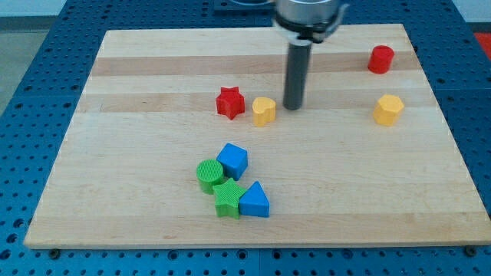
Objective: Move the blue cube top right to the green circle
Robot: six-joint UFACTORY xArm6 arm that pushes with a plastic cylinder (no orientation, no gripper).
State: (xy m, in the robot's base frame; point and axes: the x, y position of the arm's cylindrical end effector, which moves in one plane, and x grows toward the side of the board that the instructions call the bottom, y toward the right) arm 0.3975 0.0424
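The blue cube (232,160) sits low on the board, left of centre, touching the upper right side of the green circle (209,175). A green star (227,198) lies just below them, with a blue triangle (254,201) on its right. My tip (293,106) stands well above this cluster, near the board's middle, just right of a yellow heart-shaped block (264,110) and not touching it.
A red star (229,102) lies left of the yellow block. A red cylinder (380,59) sits near the view's top right, and a yellow hexagonal block (388,110) below it. The wooden board (115,153) rests on a blue pegboard.
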